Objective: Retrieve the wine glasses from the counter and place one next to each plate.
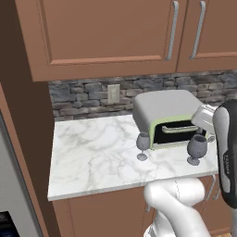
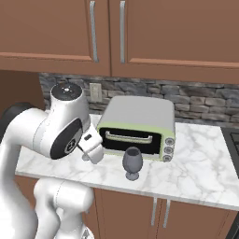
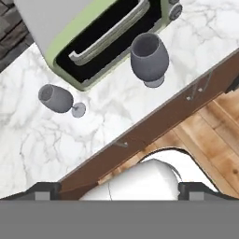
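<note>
Near front edge of tabletop (image 1: 92, 157): two wine glasses (image 3: 148, 57) (image 3: 56, 98), upright, before toaster oven (image 2: 137, 126). Likely light, fragile, slippery; grip the bowl gently. Fingers' spread: wide open.

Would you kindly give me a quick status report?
Gripper above the counter edge, holding nothing. Both wine glasses upright before the toaster oven. Path clear.

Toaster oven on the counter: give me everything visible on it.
The toaster oven is a boxy appliance with a light-grey rounded shell, pale-green front frame, dark door closed with a silver bar handle, and three round knobs stacked at its right side. It sits upright on the marble counter near the stone backsplash, behind both wine glasses, touching neither.
</note>
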